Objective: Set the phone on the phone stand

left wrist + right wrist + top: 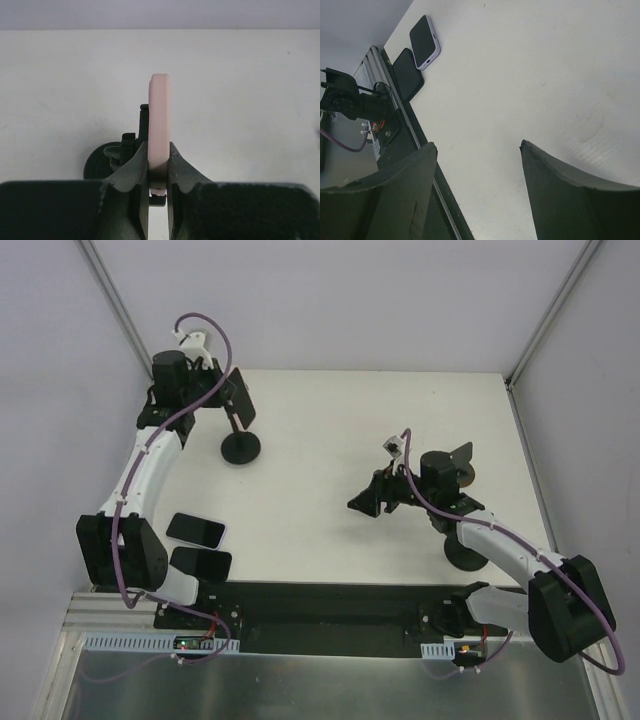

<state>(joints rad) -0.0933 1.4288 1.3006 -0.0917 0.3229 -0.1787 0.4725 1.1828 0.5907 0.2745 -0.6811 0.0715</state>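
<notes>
Currently, overhead: left gripper point(228, 398) clamps the pink-cased phone point(243, 405) upright just above the black round-based phone stand point(240, 448), far-left on the white table point(330, 420); right gripper point(358, 504) hangs mid-table. Left wrist: phone edge-on, pinched between both fingers point(131, 172), stand's cradle just beside it; contact unclear. Right wrist: jaws spread wide over the table; lavender-cased phone point(425, 42) and black phone point(407, 75) lie flat, adjacent, near the table edge.

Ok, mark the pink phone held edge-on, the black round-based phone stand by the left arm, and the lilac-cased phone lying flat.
Pink phone point(160, 115): left wrist view, its narrow edge.
Black round-based phone stand point(241, 448): top external view, its disc base.
Lilac-cased phone point(424, 40): right wrist view, its dark screen.
</notes>
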